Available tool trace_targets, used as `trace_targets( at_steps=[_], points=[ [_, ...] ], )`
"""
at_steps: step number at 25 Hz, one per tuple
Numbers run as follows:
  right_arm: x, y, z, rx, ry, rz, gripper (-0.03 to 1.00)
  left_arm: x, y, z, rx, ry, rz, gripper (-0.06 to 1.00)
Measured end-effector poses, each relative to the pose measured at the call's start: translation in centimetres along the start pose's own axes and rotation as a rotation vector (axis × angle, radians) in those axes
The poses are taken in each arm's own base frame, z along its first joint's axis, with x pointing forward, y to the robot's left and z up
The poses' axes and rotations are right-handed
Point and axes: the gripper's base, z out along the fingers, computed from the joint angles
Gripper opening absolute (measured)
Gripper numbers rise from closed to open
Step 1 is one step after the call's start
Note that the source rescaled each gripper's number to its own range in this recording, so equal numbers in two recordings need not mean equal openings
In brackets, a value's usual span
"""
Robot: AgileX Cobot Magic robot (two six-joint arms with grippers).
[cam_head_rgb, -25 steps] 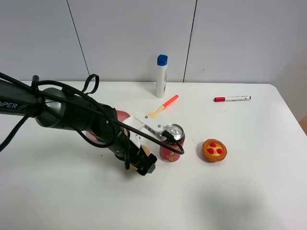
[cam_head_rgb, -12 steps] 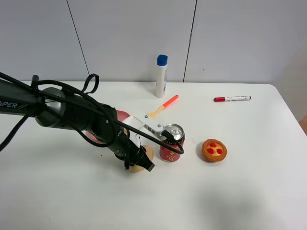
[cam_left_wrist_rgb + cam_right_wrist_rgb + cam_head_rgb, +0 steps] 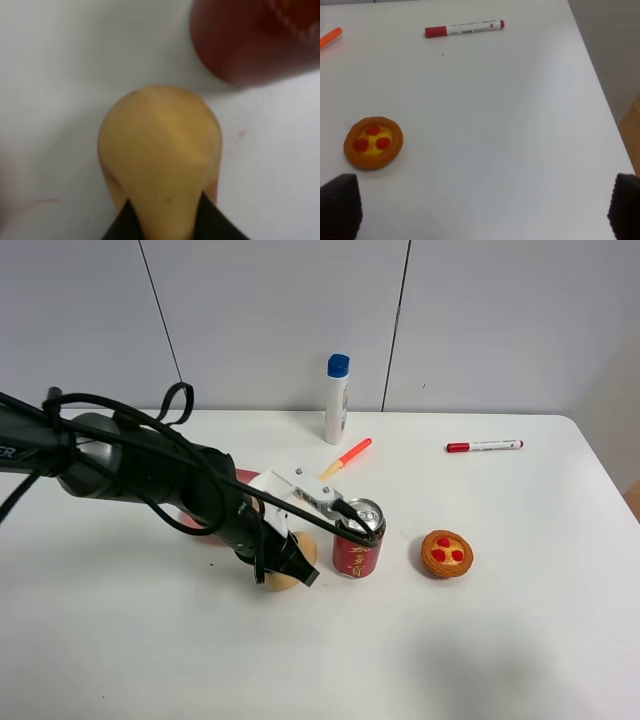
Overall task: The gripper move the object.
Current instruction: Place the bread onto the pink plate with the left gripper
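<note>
The object is a tan egg-shaped lump (image 3: 291, 579) held in my left gripper, just being lifted off the white table (image 3: 500, 640), just left of the red can (image 3: 358, 541). My left gripper (image 3: 283, 562), black with a white block and looping cables, is over it with its fingers on either side. The left wrist view shows the object (image 3: 160, 150) close up between the two black fingertips (image 3: 120, 226), with the can (image 3: 250, 40) beyond it. My right gripper (image 3: 482, 210) is open and empty above bare table; it does not show in the exterior view.
A round orange tart with red dots (image 3: 447, 553) lies right of the can, also in the right wrist view (image 3: 373, 142). A white bottle with a blue cap (image 3: 337, 398), an orange-handled tool (image 3: 346, 457) and a red marker (image 3: 484, 446) lie farther back.
My left gripper and the object in it have shifted slightly back and left, staying beside the can. The arm's cables have moved with it.
</note>
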Motion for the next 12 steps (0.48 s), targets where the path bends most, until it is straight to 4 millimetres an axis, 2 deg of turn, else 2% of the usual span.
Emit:
trace_targets(
  at_steps=[8, 12],
  points=[
    [0.0, 0.0, 0.0, 0.000, 0.000, 0.000, 1.00, -2.3, 3.5, -5.1, -0.082, -0.217, -0.051, 0.00],
    [0.0, 0.0, 0.0, 0.000, 0.000, 0.000, 1.00, -2.5, 6.2, -5.9, -0.138, -0.267, -0.106, 0.00]
  ],
)
